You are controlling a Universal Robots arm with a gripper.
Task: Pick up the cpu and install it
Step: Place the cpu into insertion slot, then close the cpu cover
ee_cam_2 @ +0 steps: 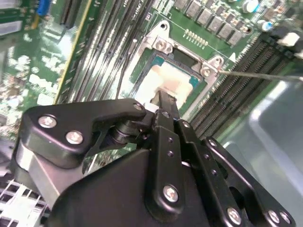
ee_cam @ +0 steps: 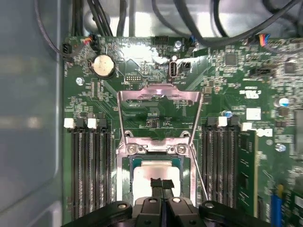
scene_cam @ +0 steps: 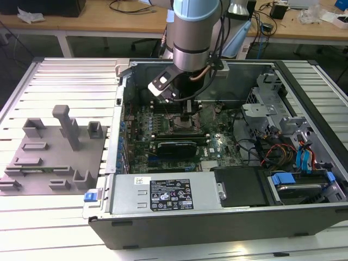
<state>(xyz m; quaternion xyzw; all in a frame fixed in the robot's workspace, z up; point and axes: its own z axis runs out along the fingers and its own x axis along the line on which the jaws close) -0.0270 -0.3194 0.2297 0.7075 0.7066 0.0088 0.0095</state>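
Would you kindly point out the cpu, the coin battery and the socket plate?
cpu [ee_cam: 147,172], first wrist view, silvery plate.
coin battery [ee_cam: 103,65], first wrist view, round face.
socket plate [ee_cam: 159,93], first wrist view, cross bar.

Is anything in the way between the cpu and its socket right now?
Nothing visible. The load plate is swung open, clear of the socket frame, and the cpu lies inside that frame, directly under the shut gripper.

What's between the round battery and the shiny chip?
In the first wrist view, the socket's flipped-open metal lid lies between the battery and the cpu.
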